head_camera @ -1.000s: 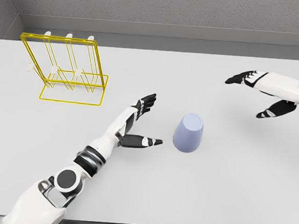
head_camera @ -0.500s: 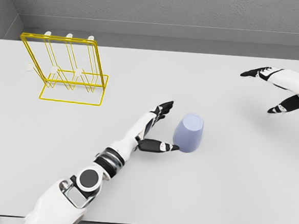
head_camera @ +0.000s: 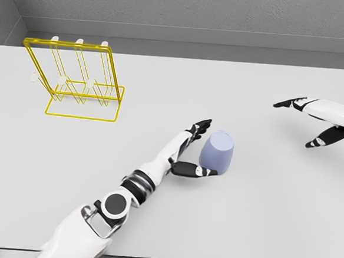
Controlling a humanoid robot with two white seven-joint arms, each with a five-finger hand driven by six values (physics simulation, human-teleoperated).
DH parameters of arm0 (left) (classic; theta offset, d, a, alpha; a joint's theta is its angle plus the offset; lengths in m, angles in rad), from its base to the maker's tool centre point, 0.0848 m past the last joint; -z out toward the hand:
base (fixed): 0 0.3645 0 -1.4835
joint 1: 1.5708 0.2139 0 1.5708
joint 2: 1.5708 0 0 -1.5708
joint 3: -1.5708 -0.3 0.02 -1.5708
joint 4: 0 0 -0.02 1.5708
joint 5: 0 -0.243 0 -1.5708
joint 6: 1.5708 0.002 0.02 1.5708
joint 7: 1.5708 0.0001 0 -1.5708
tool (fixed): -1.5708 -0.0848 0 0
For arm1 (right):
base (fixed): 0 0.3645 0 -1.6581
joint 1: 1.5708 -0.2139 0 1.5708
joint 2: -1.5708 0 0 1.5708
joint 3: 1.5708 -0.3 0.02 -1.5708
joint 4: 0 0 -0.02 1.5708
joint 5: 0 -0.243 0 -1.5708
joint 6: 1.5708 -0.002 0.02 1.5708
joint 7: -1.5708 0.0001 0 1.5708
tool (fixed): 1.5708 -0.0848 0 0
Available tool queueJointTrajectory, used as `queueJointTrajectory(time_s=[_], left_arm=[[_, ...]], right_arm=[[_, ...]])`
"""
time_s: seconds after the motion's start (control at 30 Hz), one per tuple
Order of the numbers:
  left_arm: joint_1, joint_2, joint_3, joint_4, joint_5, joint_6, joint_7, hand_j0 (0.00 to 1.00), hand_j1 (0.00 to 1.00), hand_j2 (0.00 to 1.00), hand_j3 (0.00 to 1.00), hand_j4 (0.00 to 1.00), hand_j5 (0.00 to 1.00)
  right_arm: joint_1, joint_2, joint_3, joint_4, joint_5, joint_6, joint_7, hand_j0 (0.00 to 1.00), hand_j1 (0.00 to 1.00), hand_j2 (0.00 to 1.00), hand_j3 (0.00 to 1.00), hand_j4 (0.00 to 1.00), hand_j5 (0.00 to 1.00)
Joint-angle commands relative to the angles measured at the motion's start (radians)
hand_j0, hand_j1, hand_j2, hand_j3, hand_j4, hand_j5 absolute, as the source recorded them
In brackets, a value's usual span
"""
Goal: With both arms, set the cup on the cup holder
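Observation:
A pale lavender cup (head_camera: 217, 153) stands upside down near the middle of the white table (head_camera: 260, 218). My left hand (head_camera: 201, 149) is spread open right at the cup's left side, thumb low by its rim and fingers reaching past its top edge, not closed on it. The yellow wire cup holder (head_camera: 75, 81) with white-tipped pegs stands at the far left of the table. My right hand (head_camera: 305, 123) hovers open at the right edge, well away from the cup.
A grey wall runs behind the table's far edge. The table's front edge lies just below my left shoulder.
My left arm has stretched right until its open hand brackets the cup's left side. The right hand drew back toward the right edge and sank slightly. The cup stayed put.

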State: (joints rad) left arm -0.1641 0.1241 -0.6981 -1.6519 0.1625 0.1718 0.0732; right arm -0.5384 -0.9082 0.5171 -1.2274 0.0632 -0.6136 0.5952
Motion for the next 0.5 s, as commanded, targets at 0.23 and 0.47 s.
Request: queueJointTrajectory(time_s=[0.23,0.47], left_arm=[[-0.026,-0.040,-0.001,0.041,-0.009,0.011,-0.001,1.00,1.00,1.00,1.00,1.00,1.00],[-0.037,-0.052,-0.003,0.064,-0.011,0.011,-0.003,1.00,1.00,1.00,1.00,1.00,1.00]], right_arm=[[-0.011,-0.001,-0.006,0.057,-0.016,0.003,-0.002,1.00,1.00,1.00,1.00,1.00,1.00],[-0.009,-0.001,0.000,0.055,-0.016,0.003,-0.002,1.00,1.00,1.00,1.00,1.00,1.00]])
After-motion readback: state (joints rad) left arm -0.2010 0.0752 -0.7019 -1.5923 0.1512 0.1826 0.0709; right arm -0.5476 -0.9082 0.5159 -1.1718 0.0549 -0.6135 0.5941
